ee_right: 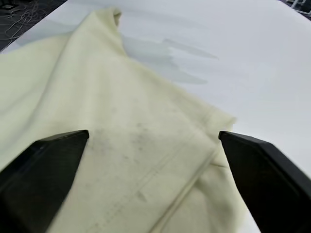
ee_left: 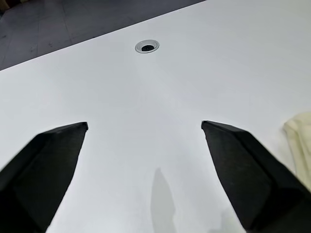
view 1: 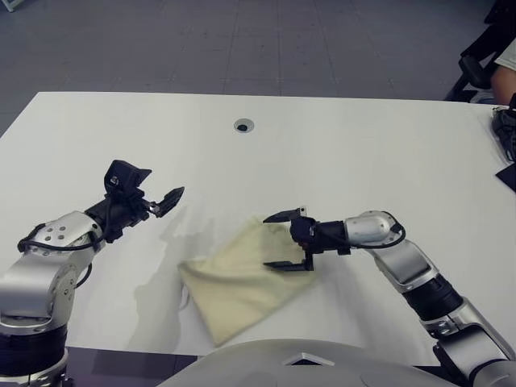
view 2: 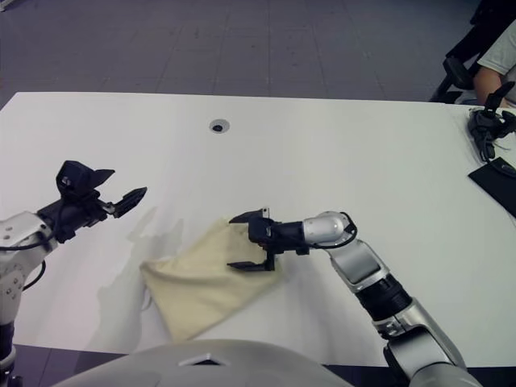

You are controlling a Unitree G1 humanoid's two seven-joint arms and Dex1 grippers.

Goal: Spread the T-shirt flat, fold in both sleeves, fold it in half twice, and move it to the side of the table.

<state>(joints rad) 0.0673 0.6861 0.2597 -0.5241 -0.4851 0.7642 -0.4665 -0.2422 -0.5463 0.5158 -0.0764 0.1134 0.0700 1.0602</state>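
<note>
Part of the T-shirt (view 1: 234, 282) lies hidden behind the right gripper (view 1: 268, 240).

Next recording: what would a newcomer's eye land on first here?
A pale yellow T-shirt, folded into a compact shape, lies on the white table near its front edge. The right gripper sits open at the shirt's right corner, while the left gripper hangs open above bare table farther left.

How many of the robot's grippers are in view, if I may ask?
2. The left gripper hangs open over bare table left of the folded T-shirt; the right gripper is open over the T-shirt's right edge.
</note>
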